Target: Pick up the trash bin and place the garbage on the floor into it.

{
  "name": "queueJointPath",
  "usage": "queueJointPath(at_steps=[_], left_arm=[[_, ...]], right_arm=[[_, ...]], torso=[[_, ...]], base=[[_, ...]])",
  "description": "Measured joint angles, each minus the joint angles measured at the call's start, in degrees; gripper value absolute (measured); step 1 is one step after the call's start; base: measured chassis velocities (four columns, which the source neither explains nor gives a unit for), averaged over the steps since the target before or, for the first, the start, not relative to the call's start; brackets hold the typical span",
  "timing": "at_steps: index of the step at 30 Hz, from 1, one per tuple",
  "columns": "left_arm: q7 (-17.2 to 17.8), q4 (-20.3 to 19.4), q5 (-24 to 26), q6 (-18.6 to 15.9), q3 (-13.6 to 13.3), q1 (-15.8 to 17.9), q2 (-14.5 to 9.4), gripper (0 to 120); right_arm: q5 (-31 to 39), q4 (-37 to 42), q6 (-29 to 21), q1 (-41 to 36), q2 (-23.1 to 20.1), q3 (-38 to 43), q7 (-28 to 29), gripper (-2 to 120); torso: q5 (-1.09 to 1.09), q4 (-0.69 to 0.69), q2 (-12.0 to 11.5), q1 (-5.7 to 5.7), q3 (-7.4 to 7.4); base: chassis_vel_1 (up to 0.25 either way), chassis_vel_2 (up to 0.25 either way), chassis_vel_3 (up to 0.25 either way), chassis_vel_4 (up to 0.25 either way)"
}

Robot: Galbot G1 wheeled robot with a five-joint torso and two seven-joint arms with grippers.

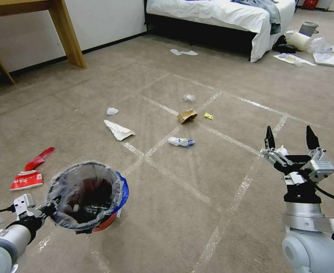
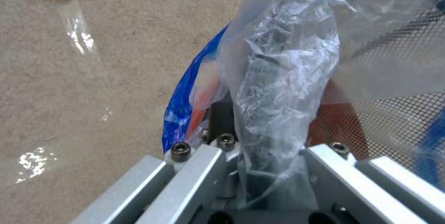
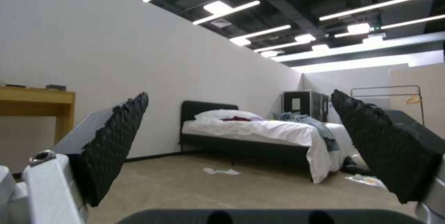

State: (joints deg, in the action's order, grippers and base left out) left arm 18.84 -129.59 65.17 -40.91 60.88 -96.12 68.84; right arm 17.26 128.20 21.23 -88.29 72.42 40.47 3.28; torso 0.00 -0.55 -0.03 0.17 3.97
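My left gripper (image 1: 51, 210) is shut on the rim of the trash bin (image 1: 85, 195), a red bucket with a clear liner and a blue bag edge, held at the lower left. In the left wrist view the liner (image 2: 278, 78) bunches between the fingers. Garbage lies on the carpet ahead: a red wrapper (image 1: 27, 179), a white paper (image 1: 118, 130), a small tissue (image 1: 112, 111), a white and blue wad (image 1: 180, 142), a brown carton (image 1: 186, 115), a yellow wrapper (image 1: 208, 116) and a clear plastic wad (image 1: 189, 97). My right gripper (image 1: 291, 140) stands open at the right, fingers up, holding nothing.
A bed (image 1: 220, 15) stands at the back, white slippers (image 1: 184, 52) in front of it. A grey metal bin (image 1: 308, 28) and more clutter lie at the back right. A wooden desk leg (image 1: 69, 36) stands at the back left. Tape lines cross the carpet.
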Motion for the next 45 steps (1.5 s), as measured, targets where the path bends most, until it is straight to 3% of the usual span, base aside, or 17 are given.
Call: queueJointPath(at_steps=[45], left_arm=[[-0.01, 1.62, 0.24, 0.01, -0.74, 1.12, -1.22, 1]], right_arm=[[-0.68, -1.66, -0.09, 1.17, 0.1, -1.07, -0.06, 100]], torso=[[0.0, 0.0, -0.01, 0.01, 0.01]], base=[[-0.146, 0.146, 0.148, -0.146]])
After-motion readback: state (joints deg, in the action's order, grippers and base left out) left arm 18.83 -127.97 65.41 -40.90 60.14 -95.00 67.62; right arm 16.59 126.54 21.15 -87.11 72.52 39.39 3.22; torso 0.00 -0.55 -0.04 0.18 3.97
